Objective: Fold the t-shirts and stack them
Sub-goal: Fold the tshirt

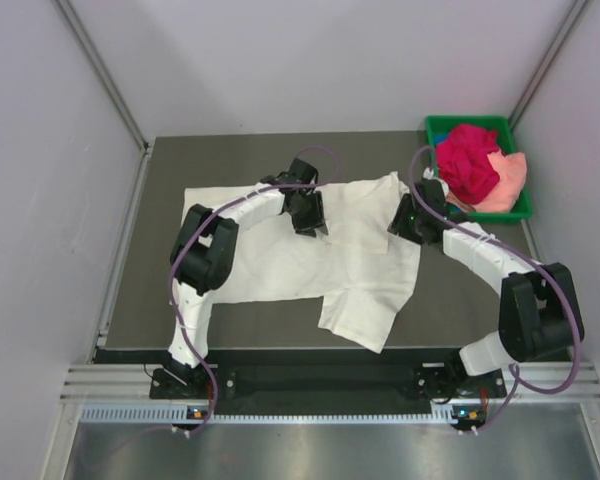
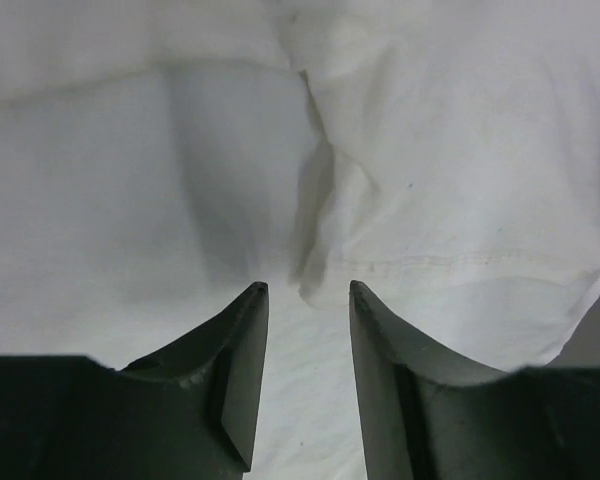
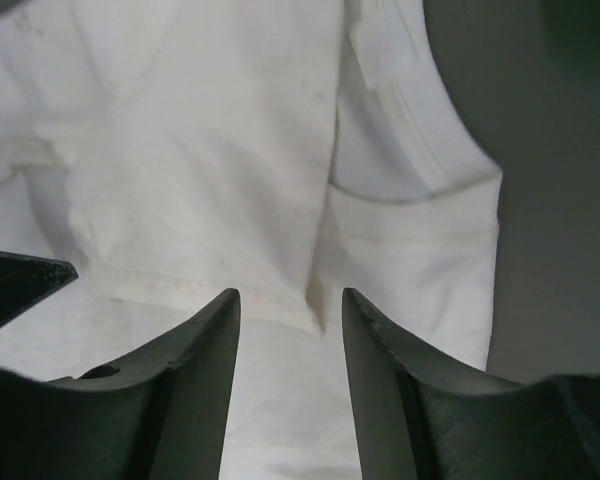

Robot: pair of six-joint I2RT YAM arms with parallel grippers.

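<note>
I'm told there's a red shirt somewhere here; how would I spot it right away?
On the dark table, go to the far right corner, where a green tray sits. Two bunched shirts lie in it; the magenta-red t-shirt is the deep-coloured heap on the left, beside the paler peach-pink t-shirt, unlike the cream-white t-shirt spread out mid-table.

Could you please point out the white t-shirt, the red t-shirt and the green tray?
white t-shirt [image 1: 280, 262]: top view, middle of its body.
red t-shirt [image 1: 468, 160]: top view, centre of the crumpled bundle.
green tray [image 1: 470, 122]: top view, its far rim.
</note>
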